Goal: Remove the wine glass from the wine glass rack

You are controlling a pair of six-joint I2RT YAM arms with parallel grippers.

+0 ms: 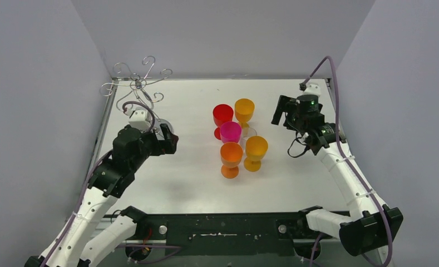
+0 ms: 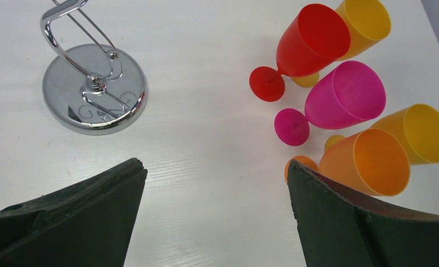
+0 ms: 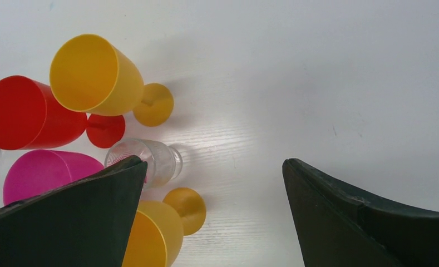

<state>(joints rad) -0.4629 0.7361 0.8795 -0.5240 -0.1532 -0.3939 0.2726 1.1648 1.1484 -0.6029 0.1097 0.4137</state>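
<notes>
The two arms rise from their bases at the near edge of the desk [image 1: 189,186]. A cluster of six wine glasses stands upright mid-desk, well apart from the rack.

- **Nearest pair:** the orange glass [image 1: 231,154] stands with the near yellow glass [image 1: 256,148] just to its right.
- **Left end effector:** at about that depth on the left side, the left end effector [image 2: 217,167] hangs over bare desk. Its fingers are spread wide with nothing between them.
- **Middle of the cluster:** behind the front pair stands the pink glass [image 1: 231,132]. The clear glass [image 3: 150,160] is just to its right, tucked between the coloured ones.
- **Back of the cluster:** the red glass [image 1: 223,115] and the far yellow glass [image 1: 244,108] stand side by side.
- **Right end effector:** the right end effector [image 3: 214,162] hovers to the right of the cluster with its fingers spread and empty. In the right wrist view, its left finger overlaps the clear glass's rim, and whether they touch cannot be told.

Just beyond the left end effector sits the round shiny base of the wine glass rack [image 2: 75,103]. Its twisted stem climbs to curled scroll arms over the far left corner of the desk.
</notes>
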